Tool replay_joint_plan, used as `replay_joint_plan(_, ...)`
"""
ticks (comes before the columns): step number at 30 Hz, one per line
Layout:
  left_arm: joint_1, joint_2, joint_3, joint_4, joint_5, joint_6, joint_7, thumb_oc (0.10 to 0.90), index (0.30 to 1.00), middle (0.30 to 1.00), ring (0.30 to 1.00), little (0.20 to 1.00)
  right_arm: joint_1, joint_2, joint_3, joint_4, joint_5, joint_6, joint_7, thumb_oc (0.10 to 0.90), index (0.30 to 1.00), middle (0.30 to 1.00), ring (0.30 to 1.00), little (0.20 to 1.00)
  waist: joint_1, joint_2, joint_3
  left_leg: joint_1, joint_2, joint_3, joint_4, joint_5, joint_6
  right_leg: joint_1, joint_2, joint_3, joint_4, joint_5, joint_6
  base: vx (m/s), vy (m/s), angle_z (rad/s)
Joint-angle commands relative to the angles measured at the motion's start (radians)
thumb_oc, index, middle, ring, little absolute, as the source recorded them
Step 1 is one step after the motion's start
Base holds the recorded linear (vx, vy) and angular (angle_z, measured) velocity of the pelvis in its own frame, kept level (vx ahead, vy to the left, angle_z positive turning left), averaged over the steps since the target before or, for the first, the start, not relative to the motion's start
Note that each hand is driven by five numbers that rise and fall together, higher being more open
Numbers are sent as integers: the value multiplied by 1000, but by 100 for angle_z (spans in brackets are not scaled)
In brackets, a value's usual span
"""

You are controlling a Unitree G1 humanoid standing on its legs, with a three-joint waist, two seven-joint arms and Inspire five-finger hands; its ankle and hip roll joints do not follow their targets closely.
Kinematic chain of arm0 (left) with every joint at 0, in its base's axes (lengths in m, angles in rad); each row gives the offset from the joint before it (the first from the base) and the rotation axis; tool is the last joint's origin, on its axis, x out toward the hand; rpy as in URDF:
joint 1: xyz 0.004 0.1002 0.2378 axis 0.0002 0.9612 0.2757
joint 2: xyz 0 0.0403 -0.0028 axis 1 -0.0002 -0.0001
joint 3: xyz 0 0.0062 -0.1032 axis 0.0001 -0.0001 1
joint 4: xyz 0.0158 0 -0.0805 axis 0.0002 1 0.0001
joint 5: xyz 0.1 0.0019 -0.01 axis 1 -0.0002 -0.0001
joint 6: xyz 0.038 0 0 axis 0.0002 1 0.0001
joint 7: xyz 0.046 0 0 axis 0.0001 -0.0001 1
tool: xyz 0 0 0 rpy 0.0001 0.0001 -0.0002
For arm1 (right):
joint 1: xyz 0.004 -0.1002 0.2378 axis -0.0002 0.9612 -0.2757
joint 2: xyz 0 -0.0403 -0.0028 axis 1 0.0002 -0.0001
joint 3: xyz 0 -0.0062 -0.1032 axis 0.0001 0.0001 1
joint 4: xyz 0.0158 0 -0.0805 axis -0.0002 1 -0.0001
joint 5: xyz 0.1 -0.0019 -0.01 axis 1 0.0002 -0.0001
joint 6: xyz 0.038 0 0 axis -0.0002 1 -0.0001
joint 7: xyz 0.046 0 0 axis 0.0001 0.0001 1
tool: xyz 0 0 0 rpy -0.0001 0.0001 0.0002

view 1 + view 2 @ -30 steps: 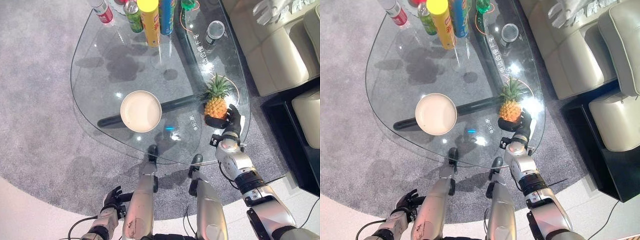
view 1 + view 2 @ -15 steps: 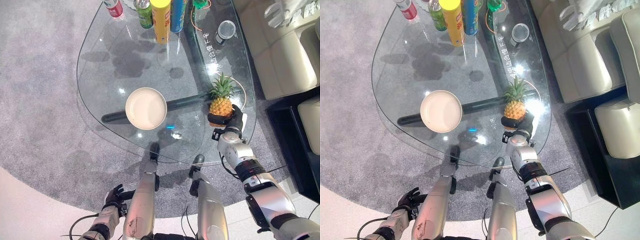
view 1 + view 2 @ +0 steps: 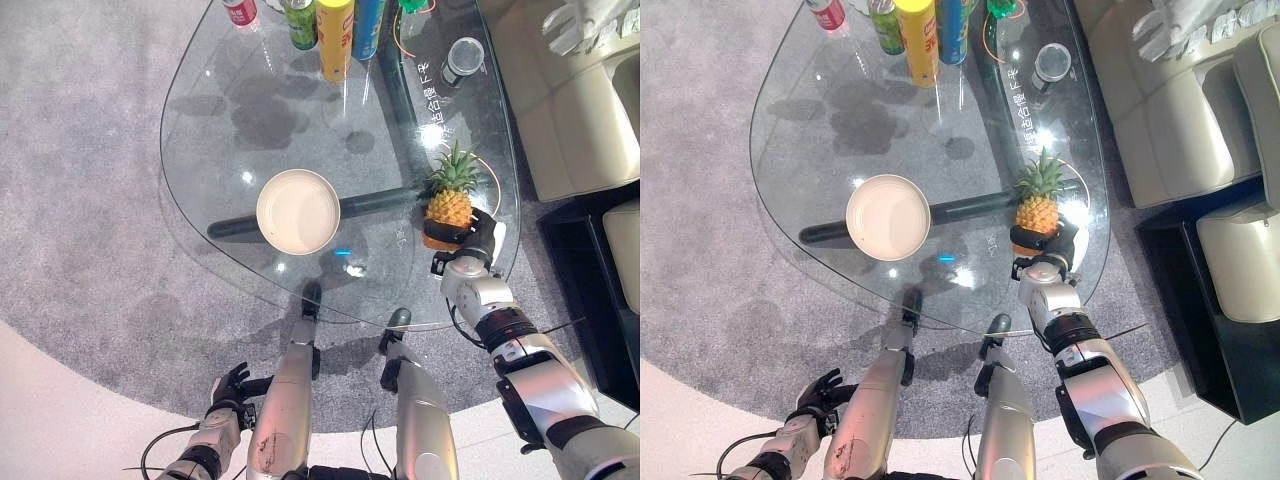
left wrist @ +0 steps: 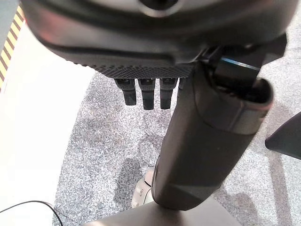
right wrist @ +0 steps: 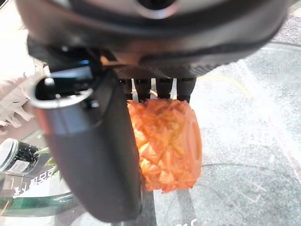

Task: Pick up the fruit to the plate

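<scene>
**Right hand closed on pineapple, plate waiting**

Eye views: right hand (image 3: 470, 238) wraps the pineapple (image 3: 450, 205) base, lying on its side near the glass table (image 3: 220, 120) edge; plate (image 3: 298, 211) well apart. Left hand (image 3: 228, 387) hangs low.

Right wrist: fingers grasp the fruit; lift straight, keeping it level.

Left wrist: fingers relaxed, holding nothing.

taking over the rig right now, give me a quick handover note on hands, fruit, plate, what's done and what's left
Right hand: curled round the base of the pineapple, at the right side of the glass table. The pineapple lies on its side; I cannot tell if it is lifted off the glass.
Left hand: idle, low beside the robot over the carpet, fingers relaxed, holding nothing.
Plate: bare, near the table's middle, to the left of the pineapple.
Done: the pineapple is grasped.
Left: carry it left to the plate, set it down, release.
</scene>
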Motion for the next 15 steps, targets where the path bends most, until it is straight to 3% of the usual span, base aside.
replay_joint_plan(1, 20, -30, -50, -16, -45, -32, 1, 800, 900, 900, 900, 900, -37, -33, 20, -13, 18, -32, 11, 100, 300, 300, 300, 200, 23, 10, -7, -15, -39, -51, 53, -68, 27, -5, -14, 1, -57, 87, -3, 0, 0, 0)
replay_joint_plan(10, 31, -18, 37, -50, -166, -139, 85, 800, 900, 900, 900, 900, 8, -41, 2, -82, 51, -96, 28, 100, 300, 300, 300, 200, 16, 11, -7, 8, -34, -47, 51, -71, 22, 9, -13, 2, -51, 76, -5, 0, 0, 0)
replay_joint_plan(15, 29, -3, 99, -144, -223, -224, 140, 800, 900, 900, 900, 900, 101, -21, -31, -243, 21, -153, 29, 100, 300, 300, 300, 200, -2, 2, -7, 31, -26, -40, 42, -70, 22, 24, -9, 5, -49, 70, -5, 0, 0, 0)
